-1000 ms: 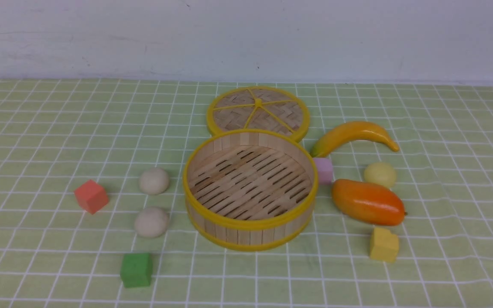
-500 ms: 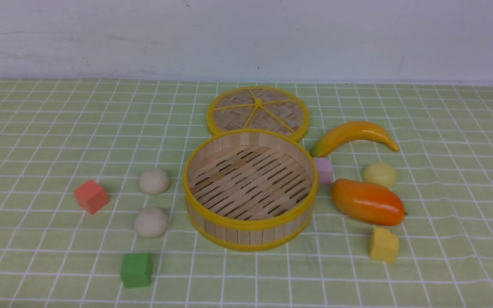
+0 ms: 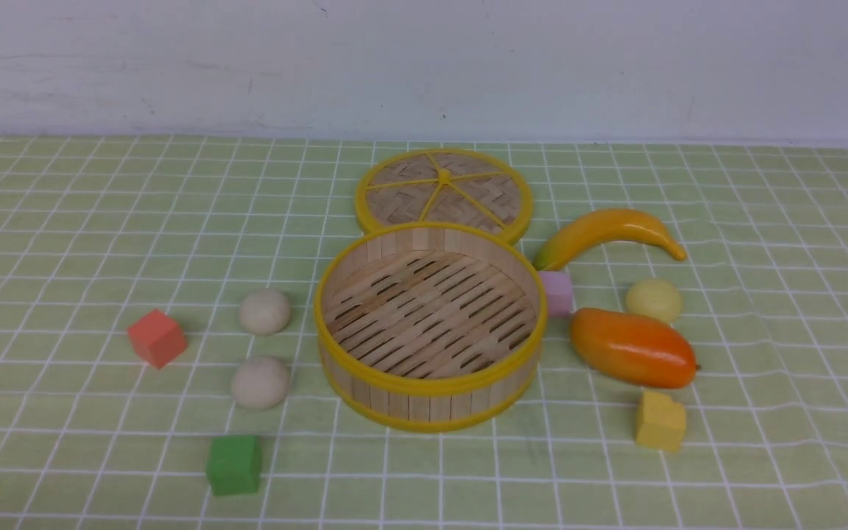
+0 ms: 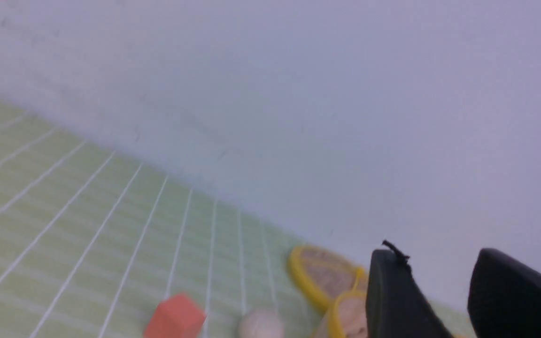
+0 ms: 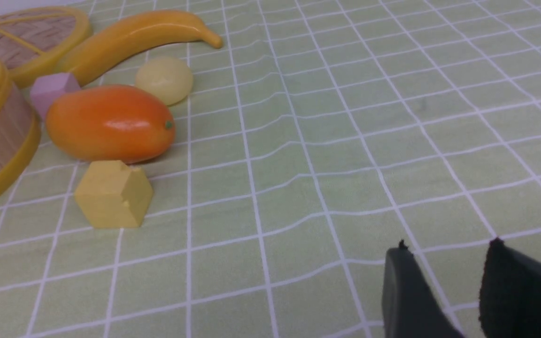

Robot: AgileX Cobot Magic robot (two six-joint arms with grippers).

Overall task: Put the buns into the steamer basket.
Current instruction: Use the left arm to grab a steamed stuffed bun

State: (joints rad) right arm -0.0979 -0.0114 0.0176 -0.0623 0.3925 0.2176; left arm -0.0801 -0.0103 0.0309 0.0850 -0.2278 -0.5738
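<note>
Your steamer basket [image 3: 428,383] sits mid-surface, upright, its slatted floor bare all across. All three buns are outside it, on the surface [image 3: 100,221].

The far off-white bun [image 3: 265,311] and the near off-white bun [image 3: 260,382] lie just left of the basket wall, near it but not touching, one behind the other. The pale yellow bun [image 3: 654,300] lies well to the basket's right, just behind the mango [image 3: 632,347] and in front of the banana [image 3: 608,232]. I can't tell if it touches the mango.

The lid [image 3: 444,193] lies flat behind the basket, and its near edge is hidden by the basket's back rim. The pink cube [image 3: 558,292] sits against the basket's right side, between basket and mango. The yellow cube [image 3: 660,421] is just in front of the mango. The red cube [image 3: 157,338] is left of the off-white buns, and the green cube [image 3: 233,464] is in front of the near one.

Neither arm shows in the front view. In the wrist views, your left gripper [image 4: 439,272] has its fingers apart with nothing between them and is raised, facing the wall. Your right gripper [image 5: 449,267] also has its fingers apart and holds nothing. It is low over bare cloth, well away from the yellow cube.

Against the earlier front frames nothing has moved. Every object is in the same spot.
</note>
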